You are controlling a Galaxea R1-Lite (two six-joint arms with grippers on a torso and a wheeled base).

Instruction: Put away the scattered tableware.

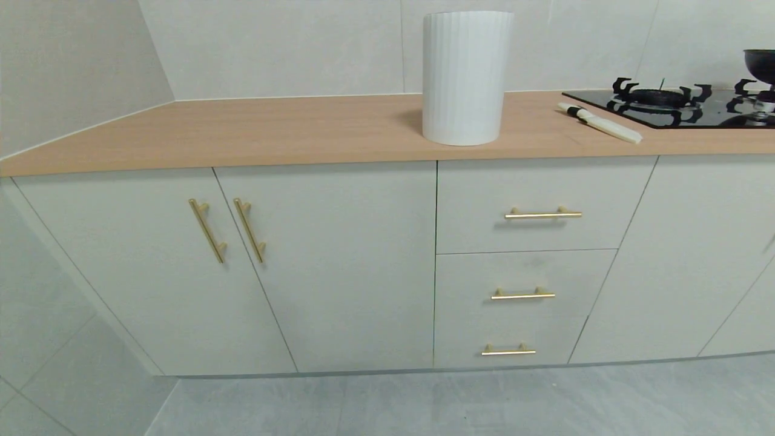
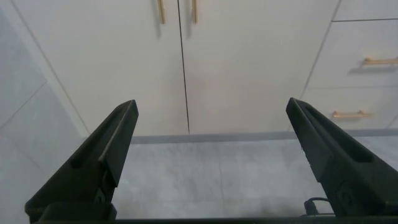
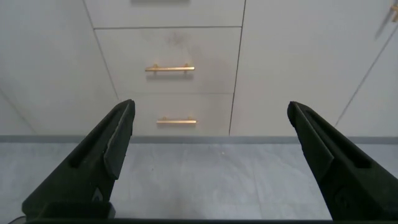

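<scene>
Head view: pale utensil (image 1: pixel 599 123) lying flat on wooden counter (image 1: pixel 272 130), upper right of frame, between ribbed white canister (image 1: pixel 465 77) at top centre and black hob (image 1: pixel 672 106) at far right. Shut cabinet doors and drawers with gold handles below.

Left wrist view: left gripper (image 2: pixel 211 109) low over grey floor, fingers spread wide, holding nothing, facing cabinet doors.

Right wrist view: right gripper (image 3: pixel 211 109) likewise spread, holding nothing, facing drawers.

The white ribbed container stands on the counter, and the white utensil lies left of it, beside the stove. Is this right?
No: the head view shows the white utensil lying right of the white ribbed container, beside the stove. The rest holds.
</scene>
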